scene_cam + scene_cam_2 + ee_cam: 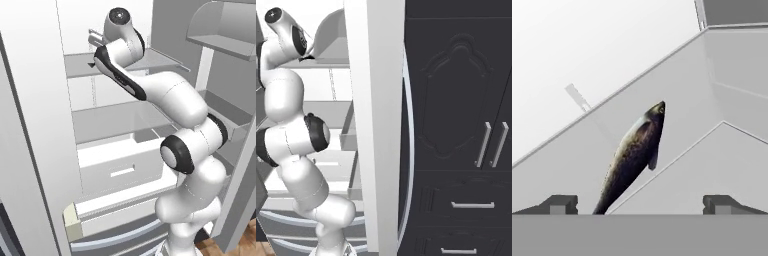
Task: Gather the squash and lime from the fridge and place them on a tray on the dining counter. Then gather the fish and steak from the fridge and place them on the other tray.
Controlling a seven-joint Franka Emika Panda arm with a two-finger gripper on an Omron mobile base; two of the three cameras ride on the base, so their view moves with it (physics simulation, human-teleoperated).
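Observation:
The fridge (120, 120) stands open, and my arm (170, 95) reaches up to its upper shelf (80, 65). A slim silvery-grey fish (634, 155) with a dark back lies on that pale shelf, head away from the hand and tail toward it. My gripper (640, 204) is open. Its two dark fingertips (559, 204) stand wide apart on either side of the fish's tail end, without touching it. Nothing is between the fingers. The squash, lime, steak, trays and dining counter are out of view.
A white drawer (120, 170) sits below the glass shelves. The open left door (30, 125) and the right door's bins (220, 30) flank the arm. The right door's edge (378, 125) and dark panelled cabinets (456, 125) lie to the right.

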